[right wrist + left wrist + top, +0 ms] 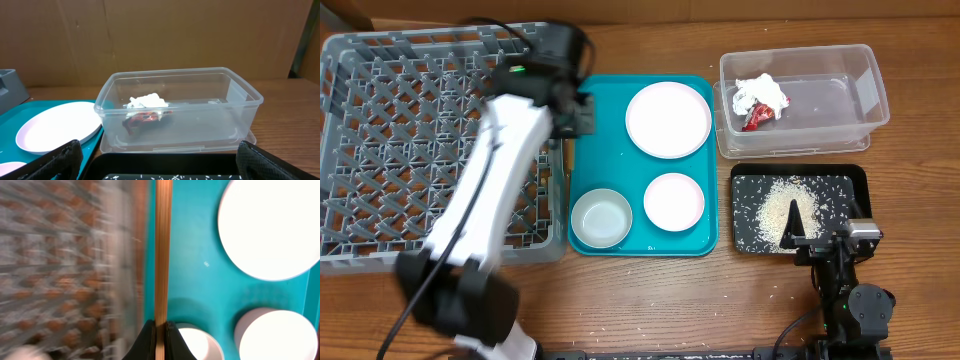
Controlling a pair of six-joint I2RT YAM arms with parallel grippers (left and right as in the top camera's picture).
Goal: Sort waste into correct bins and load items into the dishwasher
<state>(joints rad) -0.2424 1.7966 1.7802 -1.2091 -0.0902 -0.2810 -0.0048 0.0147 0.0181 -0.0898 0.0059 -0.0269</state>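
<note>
Overhead puts the grey dish rack [400, 130] at 9 o'clock, with your left arm lying across it and covering a good part of its lattice. The left gripper [160, 336] sits over the gap between the rack and the teal tray [610, 130]. From above you can partly see what it carries. The left wrist view shows it clamped on the chopsticks [163, 255], which run straight up to 12 o'clock and out of frame. You cannot tell whether that is one stick or two, and the rack side there is a blur. On the teal tray, the plate [668, 119] lies at 1 o'clock, the small white dish [673, 201] at 5 o'clock and the bowl [601, 217] at 7 o'clock. At 2 o'clock on the table, the clear tub [860, 70] holds the tissue [760, 92], with the red wrapper [757, 118] partly hidden beneath it. At 4 o'clock, the black tray [855, 180] holds the rice [780, 210]. Your right gripper [159, 160] hangs over this tray's near edge with its jaws wide apart and empty, cut off at the bottom of its own view.
</note>
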